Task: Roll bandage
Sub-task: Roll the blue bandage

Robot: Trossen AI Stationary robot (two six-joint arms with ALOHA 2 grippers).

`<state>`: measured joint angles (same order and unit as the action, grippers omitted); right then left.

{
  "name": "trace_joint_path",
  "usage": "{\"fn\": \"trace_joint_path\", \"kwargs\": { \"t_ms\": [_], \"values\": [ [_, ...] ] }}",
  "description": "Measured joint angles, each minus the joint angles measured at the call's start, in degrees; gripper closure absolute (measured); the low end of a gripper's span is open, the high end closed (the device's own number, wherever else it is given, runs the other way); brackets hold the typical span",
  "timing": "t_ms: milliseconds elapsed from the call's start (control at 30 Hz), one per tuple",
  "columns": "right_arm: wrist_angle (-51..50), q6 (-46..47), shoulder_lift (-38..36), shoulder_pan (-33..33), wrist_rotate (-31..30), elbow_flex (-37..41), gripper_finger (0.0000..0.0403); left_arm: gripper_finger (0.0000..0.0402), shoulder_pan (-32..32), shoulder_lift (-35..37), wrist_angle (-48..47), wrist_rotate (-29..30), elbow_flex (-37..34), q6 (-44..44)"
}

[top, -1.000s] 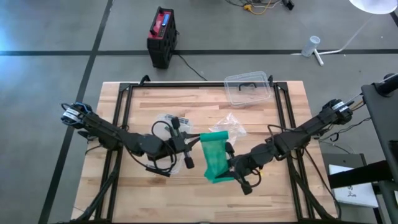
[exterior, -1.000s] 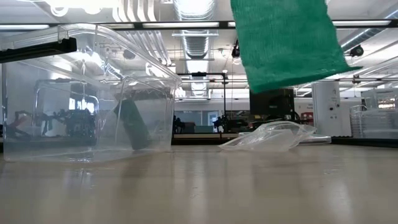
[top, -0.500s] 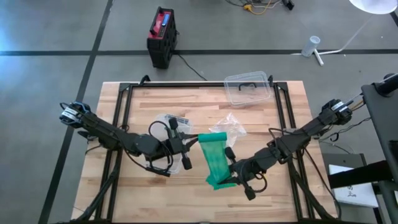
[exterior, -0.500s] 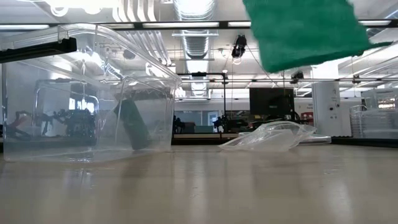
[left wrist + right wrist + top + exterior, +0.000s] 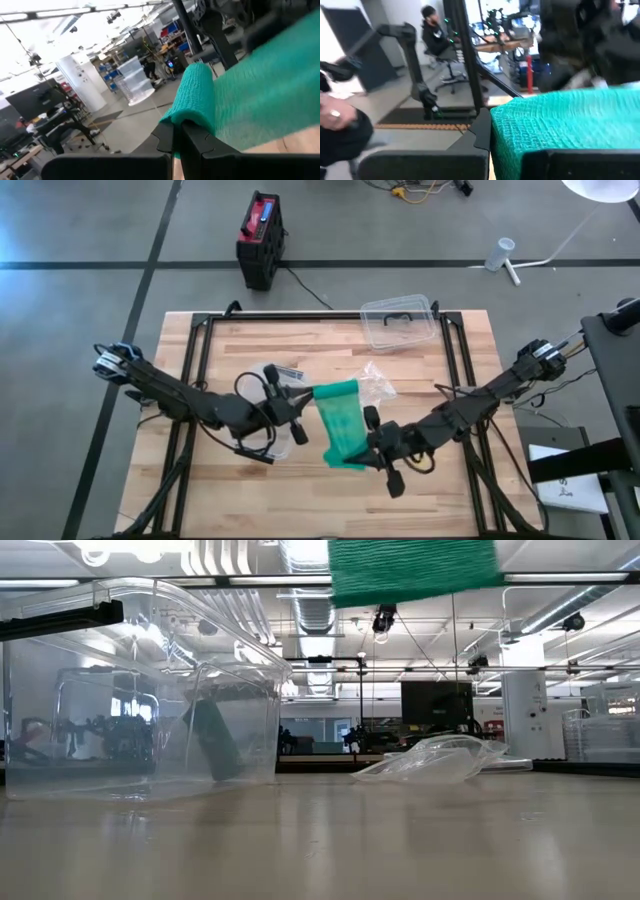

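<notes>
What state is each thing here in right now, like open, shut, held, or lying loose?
Green bandage: partly rolled strip, held off the table between both grippers.
Left gripper: shut on one end of the bandage.
Right gripper: shut on the other end.
Clear plastic container: open, no lid on it, resting beneath the left arm.
Clear plastic bag: crumpled, lying loose on the table.
Wooden table: flat, bearing the container and bag.

Low view's upper edge cuts off the green bandage [image 5: 412, 570].

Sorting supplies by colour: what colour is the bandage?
Green, with a knitted mesh texture; the bandage shows best in the right wrist view.
</notes>
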<state>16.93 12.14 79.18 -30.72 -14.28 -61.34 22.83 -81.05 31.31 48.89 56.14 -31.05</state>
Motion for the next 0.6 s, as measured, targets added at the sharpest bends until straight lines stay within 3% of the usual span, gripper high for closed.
{"fn": "trace_joint_path", "kwargs": {
  "t_ms": [400,600],
  "values": [
    [2.1,-2.3,-0.7,0.2,1.7,-2.7,0.0403,0.0401,-0.1,-0.8,-0.2,0.4,-3.9,7.9],
    [0.0,0.6,-0.7,3.2,1.7,-4.3,0.0403,0.0401,-0.1,-6.1,-0.4,0.0,-3.9,9.6]
  ]
}}
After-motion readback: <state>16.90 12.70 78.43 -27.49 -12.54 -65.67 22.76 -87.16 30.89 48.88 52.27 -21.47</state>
